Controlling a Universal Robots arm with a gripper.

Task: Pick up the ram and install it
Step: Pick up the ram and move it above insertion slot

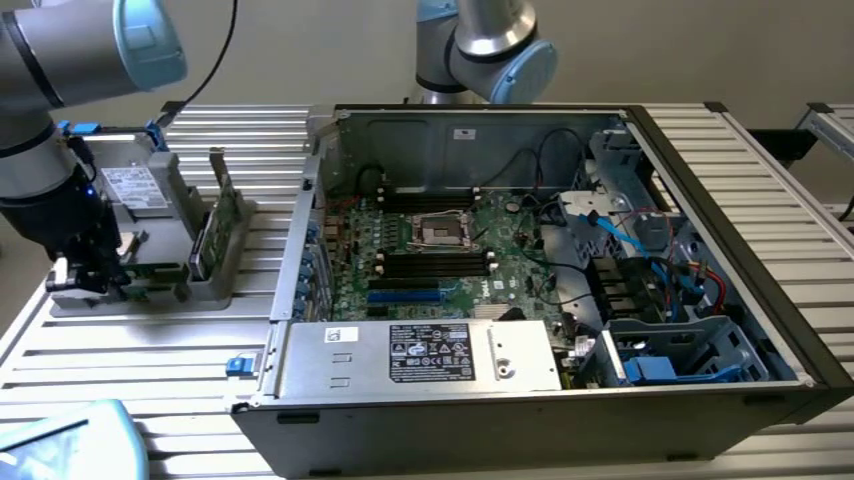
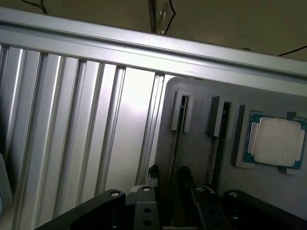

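Hand (image 2: pixel 169 173) spread, one finger each side of the ram (image 2: pixel 176 143), which stands on edge in a gray holder (image 2: pixel 194 153) slot. Reads as the pick. Centre on the thin edge, close squarely. The wrist view gives slot alignment and a silver chip (image 2: pixel 274 142). The exterior view adds the open computer case (image 1: pixel 694 240) farther along the counter (image 1: pixel 147 350).

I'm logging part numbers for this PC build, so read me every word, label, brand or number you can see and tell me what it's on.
Nothing reads clearly.
On the power supply, a black label: white print, too small to read.
Beside it, a white sticker: too small.
On the case wall, a white label: too small.
On the grey box, a paper label: blurred.
On the CPU chip: no text visible.
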